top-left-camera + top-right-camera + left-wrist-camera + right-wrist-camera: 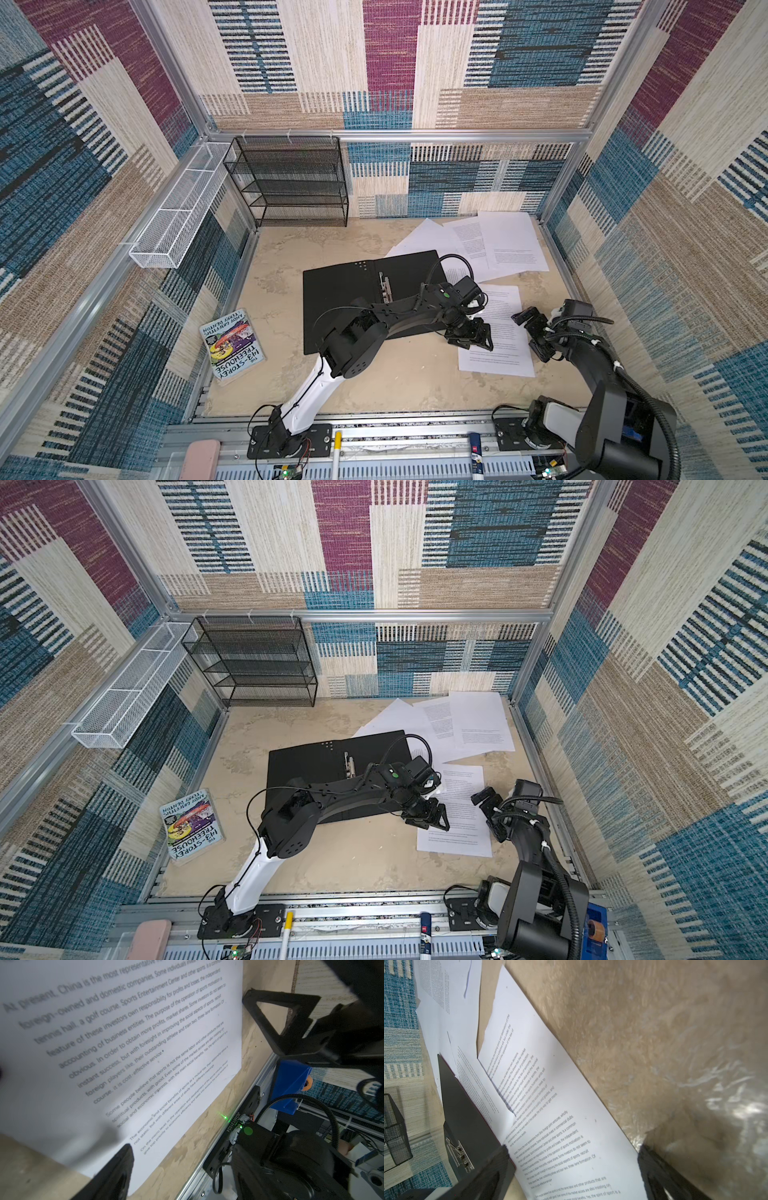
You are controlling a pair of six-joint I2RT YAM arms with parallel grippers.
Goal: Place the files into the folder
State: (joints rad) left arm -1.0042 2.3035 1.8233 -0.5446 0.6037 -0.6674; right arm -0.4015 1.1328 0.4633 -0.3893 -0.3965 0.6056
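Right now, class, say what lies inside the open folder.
Inside the folder only its metal clip shows, no paper. The left arm covers part of the right half, hiding that area.

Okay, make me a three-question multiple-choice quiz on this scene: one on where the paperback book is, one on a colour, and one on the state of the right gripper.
1. Where does the book lie relative to the folder in the top views?
A) on top of it
B) to its left, apart from it
C) to its right, touching it

2. What colour is the folder's upward face?
A) orange
B) white
C) black

3. How do the fingers of the right gripper stand?
A) open, holding nothing
B) shut on a sheet
C) shut on the book

Answers:
1 B, a clear gap shows between them.
2 C, the folder lies open with its black inside up.
3 A, the fingers stand wide apart.
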